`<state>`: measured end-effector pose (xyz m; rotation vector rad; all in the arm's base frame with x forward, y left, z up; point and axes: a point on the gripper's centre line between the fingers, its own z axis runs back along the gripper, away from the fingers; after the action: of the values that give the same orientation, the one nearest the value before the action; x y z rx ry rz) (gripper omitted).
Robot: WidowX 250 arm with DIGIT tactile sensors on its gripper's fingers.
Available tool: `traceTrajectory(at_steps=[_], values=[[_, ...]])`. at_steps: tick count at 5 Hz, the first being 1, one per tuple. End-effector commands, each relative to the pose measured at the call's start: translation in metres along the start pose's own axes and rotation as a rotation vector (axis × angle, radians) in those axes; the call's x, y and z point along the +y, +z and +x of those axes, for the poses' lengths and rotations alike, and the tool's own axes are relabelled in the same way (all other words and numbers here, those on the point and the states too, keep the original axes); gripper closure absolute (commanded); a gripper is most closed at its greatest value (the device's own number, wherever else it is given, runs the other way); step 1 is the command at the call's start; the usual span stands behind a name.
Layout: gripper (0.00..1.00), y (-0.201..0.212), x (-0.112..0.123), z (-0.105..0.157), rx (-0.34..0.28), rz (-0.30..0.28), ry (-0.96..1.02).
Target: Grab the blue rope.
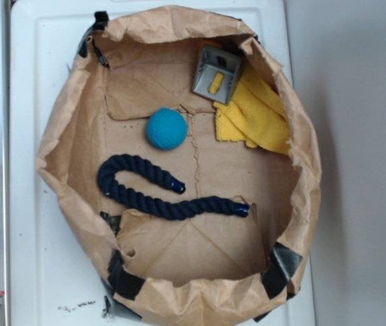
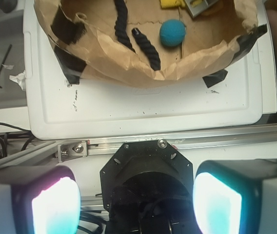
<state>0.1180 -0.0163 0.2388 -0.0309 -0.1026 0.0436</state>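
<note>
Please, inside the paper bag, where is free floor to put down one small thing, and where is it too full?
The widest bare patch lies between the blue rope and the taped rim of the paper bag. A second lies beside the ball, toward the bag wall. It is crowded where the grey box sits on the yellow cloth.

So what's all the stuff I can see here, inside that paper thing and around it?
Paper bag: one, brown, rolled down into a bowl on the white board.
Blue rope: one, dark navy, curved across the bag floor.
Ball: one, teal, just above the rope.
Cloth: one, yellow, upper right of bag.
Metal box: one, grey, resting on the cloth's edge.
White board: one, under the bag.
Allen key: one, black, off the board.
Gripper: one, glowing pads, open, outside the bag.
</note>
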Motion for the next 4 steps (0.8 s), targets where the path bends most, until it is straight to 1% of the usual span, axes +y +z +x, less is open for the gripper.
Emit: traceTrajectory(at_steps=[1, 2, 3, 4], values=[[0.0, -0.009, -0.013, 0.081, -0.064, 0.03, 0.114], [0.0, -0.023, -0.001, 0.107, -0.088, 0.008, 0.08], [0.0, -0.052, 0.015, 0.122, -0.123, 0.012, -0.018], [0.0, -0.075, 0.034, 0.126, -0.101, -0.008, -0.026]])
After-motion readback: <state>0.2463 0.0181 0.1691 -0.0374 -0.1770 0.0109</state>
